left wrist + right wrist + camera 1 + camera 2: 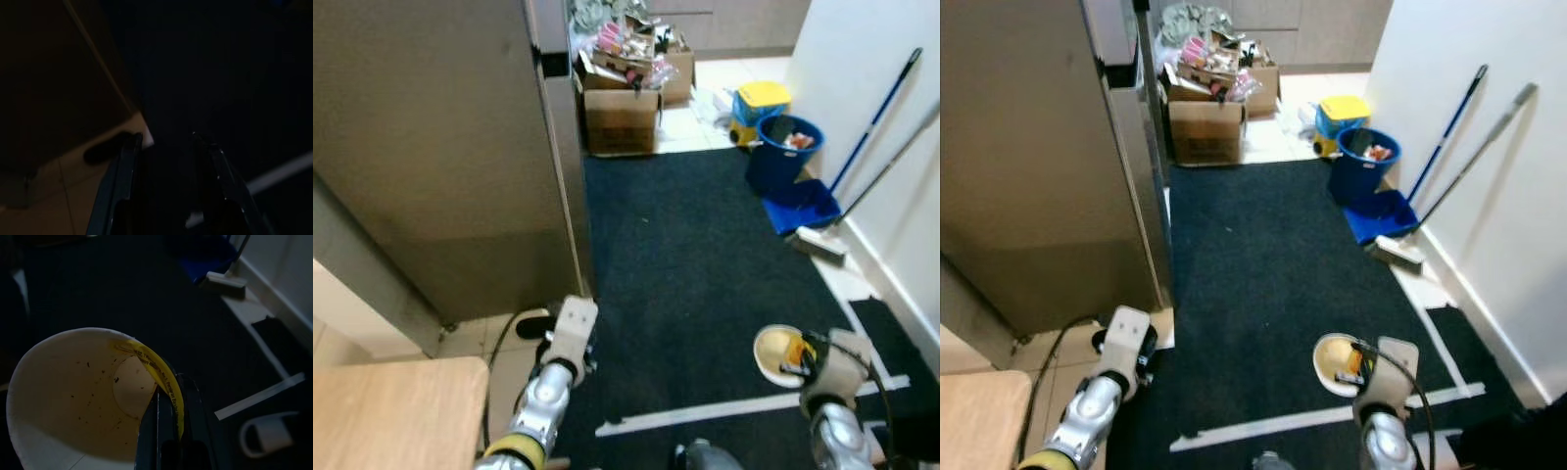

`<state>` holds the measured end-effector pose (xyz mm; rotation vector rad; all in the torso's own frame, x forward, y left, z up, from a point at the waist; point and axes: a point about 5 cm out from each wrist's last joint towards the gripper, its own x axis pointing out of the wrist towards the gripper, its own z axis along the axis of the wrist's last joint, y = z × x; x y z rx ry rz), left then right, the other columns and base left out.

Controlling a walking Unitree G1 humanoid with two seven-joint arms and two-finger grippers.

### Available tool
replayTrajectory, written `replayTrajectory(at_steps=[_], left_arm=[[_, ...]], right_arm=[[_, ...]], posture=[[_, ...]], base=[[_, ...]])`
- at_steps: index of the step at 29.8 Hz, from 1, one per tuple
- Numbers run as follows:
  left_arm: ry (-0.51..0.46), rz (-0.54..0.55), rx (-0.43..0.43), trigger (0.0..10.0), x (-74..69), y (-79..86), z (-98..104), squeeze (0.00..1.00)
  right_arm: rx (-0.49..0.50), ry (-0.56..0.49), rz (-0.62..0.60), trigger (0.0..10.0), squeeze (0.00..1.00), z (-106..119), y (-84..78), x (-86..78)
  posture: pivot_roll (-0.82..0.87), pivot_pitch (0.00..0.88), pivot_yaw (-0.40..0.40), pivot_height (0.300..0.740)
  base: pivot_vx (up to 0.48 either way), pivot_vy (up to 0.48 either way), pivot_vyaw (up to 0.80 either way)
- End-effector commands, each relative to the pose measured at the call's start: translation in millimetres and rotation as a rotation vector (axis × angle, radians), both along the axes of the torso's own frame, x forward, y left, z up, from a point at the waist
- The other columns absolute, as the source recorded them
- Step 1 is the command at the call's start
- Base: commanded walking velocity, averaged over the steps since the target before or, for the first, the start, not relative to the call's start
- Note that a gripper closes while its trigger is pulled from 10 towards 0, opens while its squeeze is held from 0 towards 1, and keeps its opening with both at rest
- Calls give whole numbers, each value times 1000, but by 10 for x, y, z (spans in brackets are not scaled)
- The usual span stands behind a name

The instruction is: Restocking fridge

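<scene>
My right gripper (pixel 172 387) is shut on the rim of a paper cup (pixel 73 396), which is white outside and yellow inside, with dark specks in its bottom. In the head views the cup (pixel 778 354) hangs low on the right above the dark carpet (pixel 695 255). My left gripper (pixel 166 138) is open with nothing between its fingers, held low near the carpet's left edge. The left wrist (pixel 570 328) sits just in front of the fridge (pixel 431 147), a tall grey-brown block on the left with its door closed.
Cardboard boxes (pixel 622 108) full of packets stand at the far end of the carpet. A blue bucket (pixel 786 147), a blue dustpan (pixel 800 208) and a broom (pixel 822 245) line the right wall. A wooden table corner (pixel 391 411) sits at near left. White tape (pixel 705 411) crosses the carpet.
</scene>
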<state>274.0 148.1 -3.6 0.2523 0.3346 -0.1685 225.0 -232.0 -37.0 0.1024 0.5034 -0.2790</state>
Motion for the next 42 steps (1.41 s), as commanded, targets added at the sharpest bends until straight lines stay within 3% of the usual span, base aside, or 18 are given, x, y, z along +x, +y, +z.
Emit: replayTrajectory(at_steps=[1,21,34,40,42], left_arm=[[21,-1,12,10000,-52,28,-51,0],[27,-3,15,10000,-53,23,-58,0],[35,12,11,10000,-69,29,-74,0],[-11,13,23,10000,-67,26,-32,0],[-72,18,30,10000,-57,25,38,0]], right_arm=[[-1,-3,-7,10000,0,5,-6,5],[-1,3,-10,10000,0,-2,-1,3],[-2,3,-8,10000,0,-2,9,7],[-8,-2,0,10000,0,2,15,10],[-12,-2,3,10000,0,2,15,9]], posture=[[-22,73,-33,740],[-21,78,-30,740],[-22,78,-29,740],[-23,79,-27,740],[-25,81,-26,740]], base=[[458,0,0],[433,0,0],[0,0,0],[0,0,0],[0,0,0]])
